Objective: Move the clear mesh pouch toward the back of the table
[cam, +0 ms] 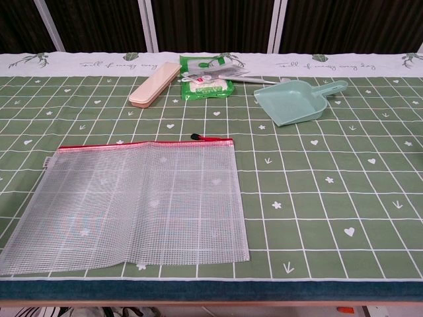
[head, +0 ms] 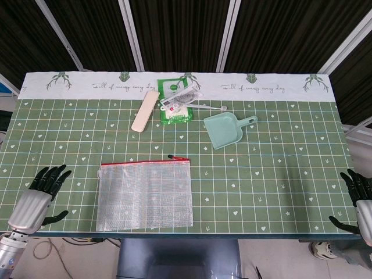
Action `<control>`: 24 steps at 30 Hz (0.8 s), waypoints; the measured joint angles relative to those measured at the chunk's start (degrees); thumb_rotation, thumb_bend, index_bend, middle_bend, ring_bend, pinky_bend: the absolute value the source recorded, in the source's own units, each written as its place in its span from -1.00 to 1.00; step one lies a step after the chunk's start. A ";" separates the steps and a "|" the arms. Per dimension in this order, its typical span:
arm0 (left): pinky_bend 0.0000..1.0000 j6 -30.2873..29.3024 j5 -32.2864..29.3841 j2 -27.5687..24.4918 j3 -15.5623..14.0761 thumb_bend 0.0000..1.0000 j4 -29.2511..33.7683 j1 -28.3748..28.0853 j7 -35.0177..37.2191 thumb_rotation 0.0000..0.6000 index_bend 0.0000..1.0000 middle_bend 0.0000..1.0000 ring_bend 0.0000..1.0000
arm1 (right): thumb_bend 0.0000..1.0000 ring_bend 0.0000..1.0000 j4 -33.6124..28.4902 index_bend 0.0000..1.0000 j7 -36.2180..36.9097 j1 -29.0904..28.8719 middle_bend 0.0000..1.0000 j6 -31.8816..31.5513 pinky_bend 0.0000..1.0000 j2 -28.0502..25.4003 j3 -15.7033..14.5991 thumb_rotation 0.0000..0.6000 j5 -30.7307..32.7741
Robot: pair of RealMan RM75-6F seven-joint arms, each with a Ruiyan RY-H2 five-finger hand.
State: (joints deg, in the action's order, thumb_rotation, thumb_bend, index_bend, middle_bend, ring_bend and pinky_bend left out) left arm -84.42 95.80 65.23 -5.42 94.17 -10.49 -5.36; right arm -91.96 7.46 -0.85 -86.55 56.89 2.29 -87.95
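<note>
Pouch: clear mesh pouch [head: 145,194] lying flat at the front of the desk [head: 279,174], left of centre, red zip edge facing the back, bottom edge reaching close to the desk's front rim; nothing touching it.
Left hand: left hand [head: 42,195] hovering at the front left corner of the desk, released, fingers spread and pointing toward the back, holding nothing; sitting well apart from the pouch; showing in the head view only.
Right hand: right hand [head: 360,197] showing partly at the front right corner, dark fingers spread apart, gripping nothing, staying well apart from the pouch.
Dustpan: small mint dustpan [head: 226,128] resting right of centre, behind the pouch, handle pointing right.
Case: beige oblong case [head: 145,110] lying tilted near the back, just left of the green packet.
Packet: green packet [head: 175,101] lying near the white back strip, with white-labelled items on top.
</note>
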 measured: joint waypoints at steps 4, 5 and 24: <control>-1.00 0.19 0.05 0.30 0.24 -0.82 -0.02 0.17 -0.43 1.00 -1.00 -1.00 -1.00 | -0.72 -1.00 0.10 -1.00 0.03 -0.03 -1.00 0.06 -0.59 0.01 0.00 1.00 0.07; -1.00 0.28 -0.04 0.30 0.29 -0.82 0.07 0.19 -0.39 1.00 -1.00 -1.00 -1.00 | -0.72 -1.00 0.13 -1.00 0.05 -0.03 -1.00 0.07 -0.59 0.01 -0.01 1.00 0.07; -1.00 1.74 -0.68 0.16 0.78 -0.82 0.84 0.19 0.22 1.00 -1.00 -1.00 -1.00 | -0.72 -1.00 0.34 -1.00 -0.44 -0.03 -1.00 -0.72 -0.59 0.66 0.11 1.00 -0.40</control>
State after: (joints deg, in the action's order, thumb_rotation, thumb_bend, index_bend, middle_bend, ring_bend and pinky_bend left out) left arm -82.69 95.12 65.39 -4.64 95.01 -10.30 -5.14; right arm -91.62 7.03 -0.88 -87.27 57.54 2.40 -88.35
